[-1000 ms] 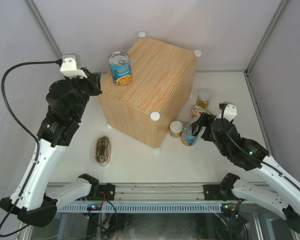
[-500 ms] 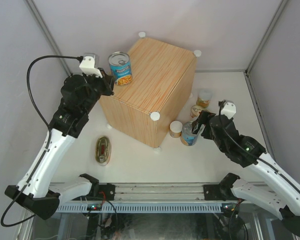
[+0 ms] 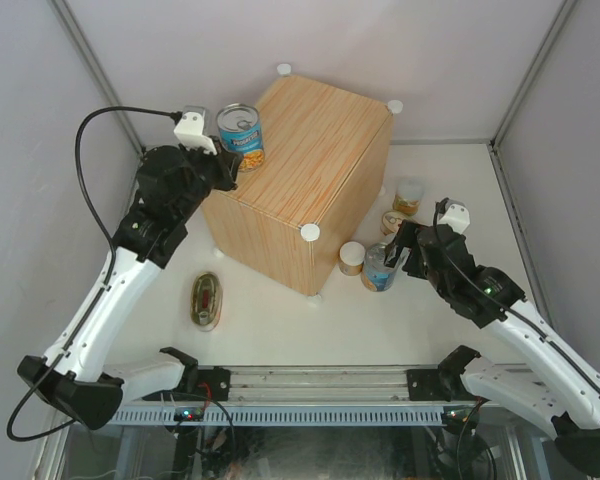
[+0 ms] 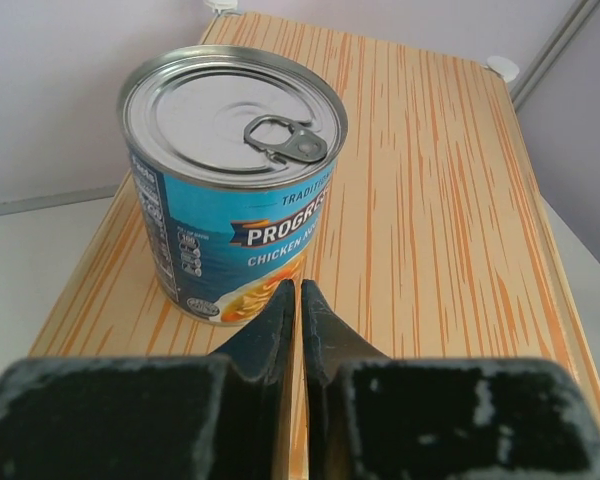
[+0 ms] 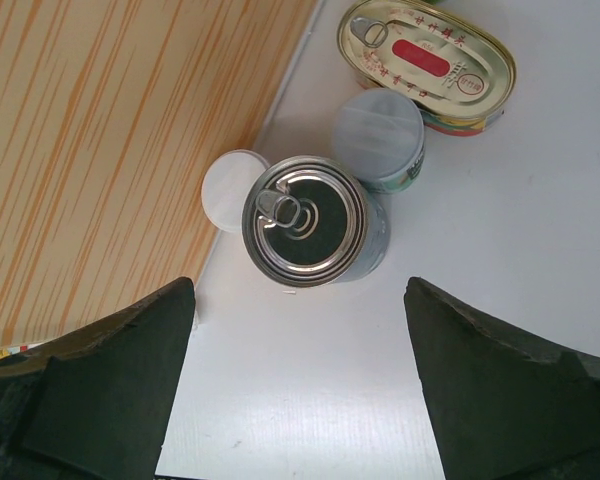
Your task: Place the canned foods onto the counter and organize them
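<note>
Canned foods lie in three places: one tall blue can (image 3: 241, 137) stands upright on top of the wood-grain box (image 3: 315, 165), near its left edge, with the pull-tab lid up; a flat oval tin (image 3: 206, 300) lies alone on the white desk (image 3: 280, 320) to the left of the box; the others cluster on the desk at the box's right side. In that cluster a second tall can (image 5: 305, 218) stands upright just beside the box wall, a green-labelled small can (image 5: 378, 135) is close against it, and a red-yellow oval tin (image 5: 427, 60) lies just past that. An orange-labelled small can (image 3: 352, 257) sits against the box, and another small can (image 3: 408, 195) stands farther back. The left claw (image 4: 295, 290) is closed tight with nothing in it, its tips pointing at the lower side of the can on the box; whether they touch the label cannot be told. The right claw (image 5: 298, 285) is spread wide above the second tall can, one finger on either side, gripping nothing.
</note>
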Tool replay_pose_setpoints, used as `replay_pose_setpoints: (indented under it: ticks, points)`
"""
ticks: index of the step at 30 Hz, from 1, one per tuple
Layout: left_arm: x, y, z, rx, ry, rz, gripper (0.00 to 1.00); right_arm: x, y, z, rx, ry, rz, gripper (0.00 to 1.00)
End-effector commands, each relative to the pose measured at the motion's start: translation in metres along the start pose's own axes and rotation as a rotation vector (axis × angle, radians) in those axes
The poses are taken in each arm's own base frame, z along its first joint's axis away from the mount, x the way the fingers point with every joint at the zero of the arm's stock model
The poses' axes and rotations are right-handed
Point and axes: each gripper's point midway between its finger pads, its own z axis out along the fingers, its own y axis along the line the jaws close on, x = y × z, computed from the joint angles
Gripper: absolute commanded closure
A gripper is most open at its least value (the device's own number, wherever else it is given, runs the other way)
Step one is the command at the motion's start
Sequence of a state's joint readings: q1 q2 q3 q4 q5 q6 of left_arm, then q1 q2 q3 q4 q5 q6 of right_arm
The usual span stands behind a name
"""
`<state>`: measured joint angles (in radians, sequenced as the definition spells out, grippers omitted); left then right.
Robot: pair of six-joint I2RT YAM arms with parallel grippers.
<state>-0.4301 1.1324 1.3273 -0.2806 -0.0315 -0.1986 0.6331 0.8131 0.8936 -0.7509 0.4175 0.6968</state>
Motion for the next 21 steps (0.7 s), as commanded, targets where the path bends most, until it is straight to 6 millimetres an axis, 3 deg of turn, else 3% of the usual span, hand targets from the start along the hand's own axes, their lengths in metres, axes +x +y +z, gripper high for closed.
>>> replay_pose_setpoints:
  ticks: [1, 21]
  points:
    - [-0.007, -0.003, 0.009, 0.027, -0.042, 0.012, 0.92, -0.009, 0.007, 0.001, -0.032, -0.028, 0.017, 0.14]
    - [-0.009, 0.009, 0.062, 0.047, -0.059, 0.043, 0.89, -0.015, 0.005, 0.023, -0.024, -0.004, 0.016, 0.14]
